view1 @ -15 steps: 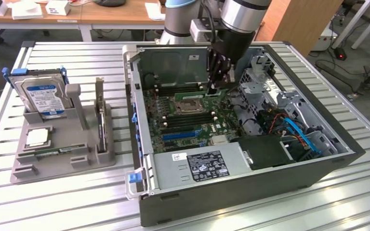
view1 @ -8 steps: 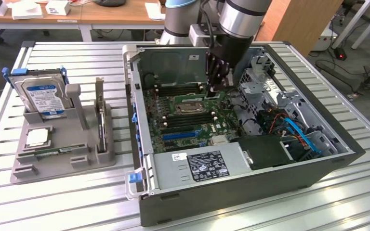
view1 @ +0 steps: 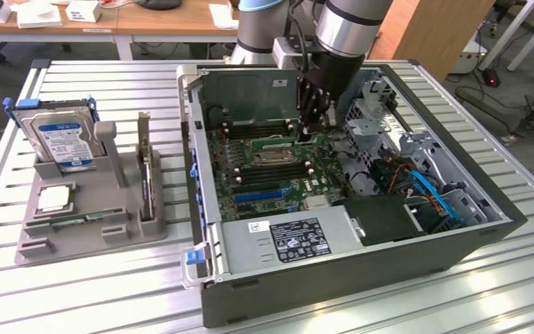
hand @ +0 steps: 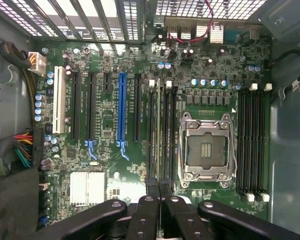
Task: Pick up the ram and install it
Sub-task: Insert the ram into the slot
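Inside an open computer case on a slatted metal worktop, the robot's hand has its fingers pressed together, pinching the ram by its top edge. The ram stands on edge at the memory slots just beside the empty processor socket. Cables crowd the case's right end in the exterior view. A grey holder with a hard drive sits near the worktop's edge at the exterior view's left.

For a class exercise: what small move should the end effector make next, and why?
Probably ease straight down: the end effector is shut on what looks like the ram, edge-on along the memory slots beside the CPU socket, seemingly not yet seated.
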`<state>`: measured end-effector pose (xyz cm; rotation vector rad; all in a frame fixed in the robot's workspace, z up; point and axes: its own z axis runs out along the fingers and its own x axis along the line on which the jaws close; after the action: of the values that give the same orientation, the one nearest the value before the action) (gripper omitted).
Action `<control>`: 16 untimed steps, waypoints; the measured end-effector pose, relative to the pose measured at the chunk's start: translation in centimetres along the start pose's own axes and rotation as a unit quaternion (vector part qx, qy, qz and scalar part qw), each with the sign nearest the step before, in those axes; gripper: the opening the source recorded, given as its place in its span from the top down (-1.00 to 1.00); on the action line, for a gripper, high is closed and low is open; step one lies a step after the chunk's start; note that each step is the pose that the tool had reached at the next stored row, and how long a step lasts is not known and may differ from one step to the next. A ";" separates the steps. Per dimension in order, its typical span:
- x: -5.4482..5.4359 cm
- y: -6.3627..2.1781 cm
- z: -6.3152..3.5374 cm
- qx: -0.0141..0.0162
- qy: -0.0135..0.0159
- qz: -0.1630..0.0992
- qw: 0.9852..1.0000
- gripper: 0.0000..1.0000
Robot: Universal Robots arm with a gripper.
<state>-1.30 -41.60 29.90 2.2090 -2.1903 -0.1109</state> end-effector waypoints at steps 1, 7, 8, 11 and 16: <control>0.0 0.00 0.00 0.000 0.000 0.000 1.000 0.79; 0.1 0.01 0.13 0.000 0.000 0.000 1.000 0.79; 0.2 0.00 0.15 0.000 0.000 0.000 1.000 0.79; 0.3 0.00 0.22 0.000 0.000 0.000 1.000 0.79; 0.4 -0.01 0.26 0.000 0.000 0.000 1.000 0.79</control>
<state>-1.31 -42.02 29.63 2.2090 -2.1904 -0.1110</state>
